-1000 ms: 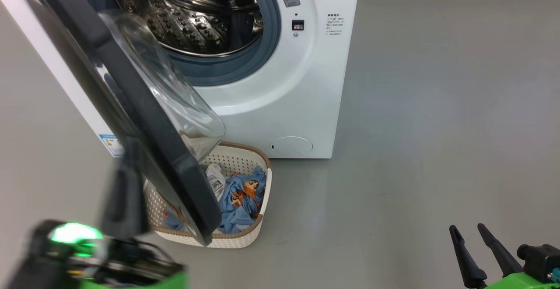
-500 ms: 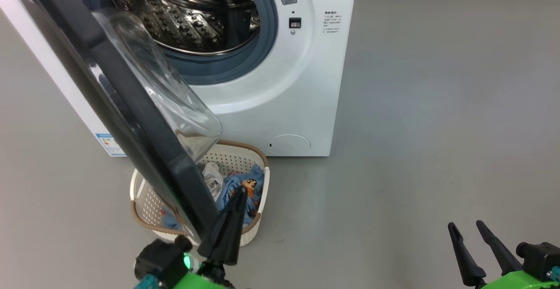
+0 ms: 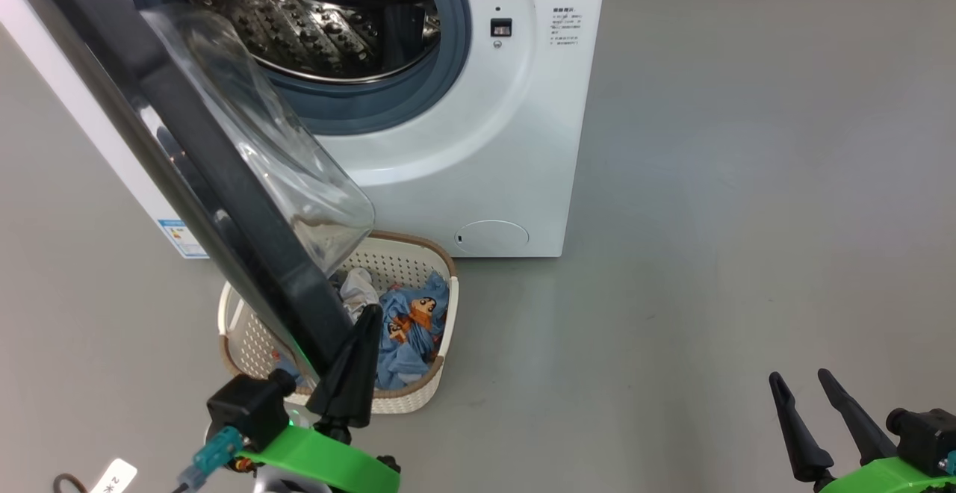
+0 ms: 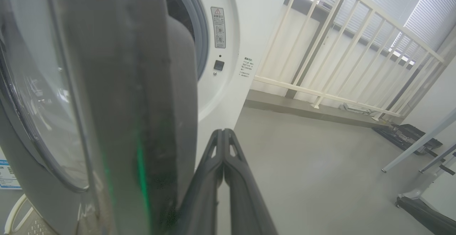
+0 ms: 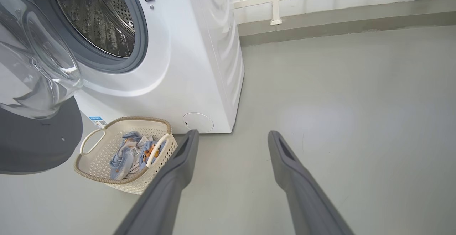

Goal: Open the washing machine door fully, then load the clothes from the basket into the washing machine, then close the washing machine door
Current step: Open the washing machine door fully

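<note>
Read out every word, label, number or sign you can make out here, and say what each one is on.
"2" then one unclear character: white tag, head view's bottom left.
Warning triangle, wording beneath too small to read: grey sticker on the washing machine front.
Too small to read: black small print right of the opening.
Blurred, unreadable: blue label sticker low on the machine.
</note>
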